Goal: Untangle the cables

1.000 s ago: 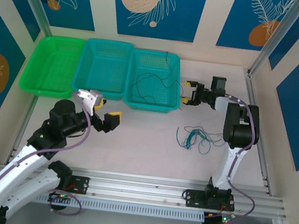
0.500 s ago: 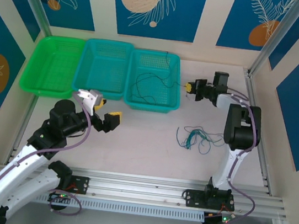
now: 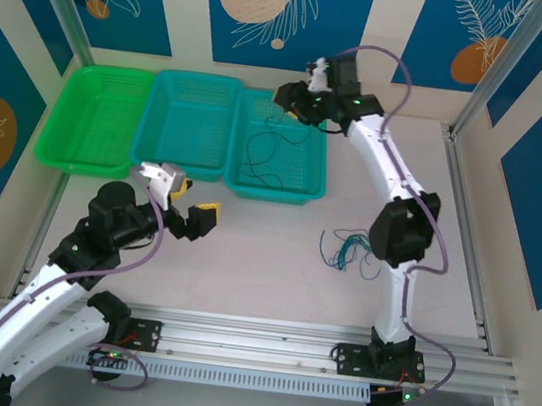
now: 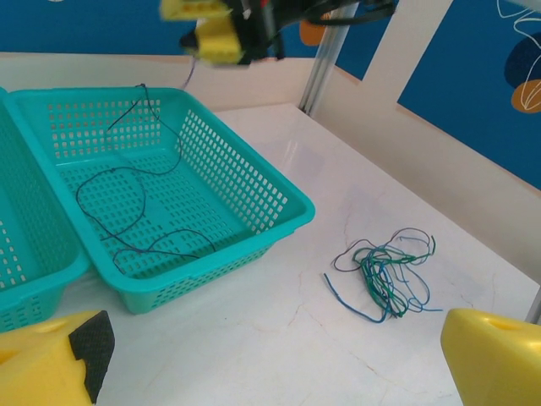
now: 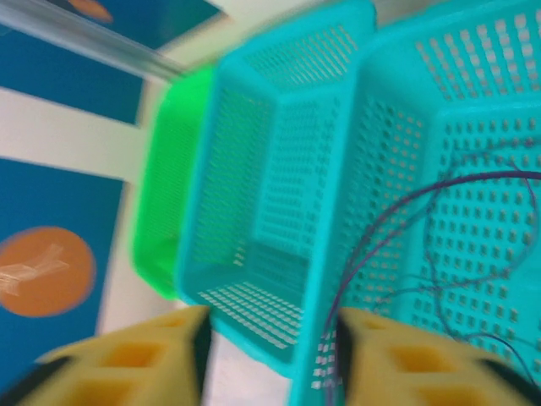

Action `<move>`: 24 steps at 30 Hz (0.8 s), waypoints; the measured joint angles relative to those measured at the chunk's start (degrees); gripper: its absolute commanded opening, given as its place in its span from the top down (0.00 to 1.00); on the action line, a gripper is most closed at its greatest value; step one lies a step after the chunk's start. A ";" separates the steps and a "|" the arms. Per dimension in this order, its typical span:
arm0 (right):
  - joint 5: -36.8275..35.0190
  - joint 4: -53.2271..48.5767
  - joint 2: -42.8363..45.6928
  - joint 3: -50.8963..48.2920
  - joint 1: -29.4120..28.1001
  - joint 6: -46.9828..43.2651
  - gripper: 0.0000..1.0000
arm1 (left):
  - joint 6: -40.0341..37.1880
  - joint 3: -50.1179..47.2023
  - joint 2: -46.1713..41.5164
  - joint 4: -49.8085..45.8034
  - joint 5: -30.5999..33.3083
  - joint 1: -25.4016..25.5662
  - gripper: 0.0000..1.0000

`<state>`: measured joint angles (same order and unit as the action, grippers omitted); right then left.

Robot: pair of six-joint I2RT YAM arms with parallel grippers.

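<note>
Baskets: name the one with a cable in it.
The rightmost teal basket: a dark cable lies inside; the middle teal basket and green basket hold none.

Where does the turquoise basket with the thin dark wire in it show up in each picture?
Top external: the teal basket sits upper middle, rightmost in the row of three.
Left wrist: it fills the left half, one corner toward the middle.
Right wrist: it is on the right side, blurred.
Shared landmark: the dark cable looped on its floor.
</note>
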<state>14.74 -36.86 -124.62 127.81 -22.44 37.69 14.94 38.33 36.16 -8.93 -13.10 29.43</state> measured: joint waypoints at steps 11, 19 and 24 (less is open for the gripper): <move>-8.72 0.79 29.35 -39.91 8.07 -2.32 0.12 | 2.36 0.02 5.14 2.47 -5.14 1.60 0.01; -17.84 2.99 67.89 -76.08 19.65 8.09 0.17 | 4.26 0.02 6.29 6.01 -3.85 12.02 0.01; -19.17 -2.75 63.89 -83.49 22.82 10.58 0.08 | 4.46 2.21 14.86 8.13 -0.44 21.92 0.02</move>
<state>-4.43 -39.62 -60.73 44.31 0.38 48.27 19.40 40.53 51.03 -0.80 -13.54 51.35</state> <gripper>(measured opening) 0.899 0.987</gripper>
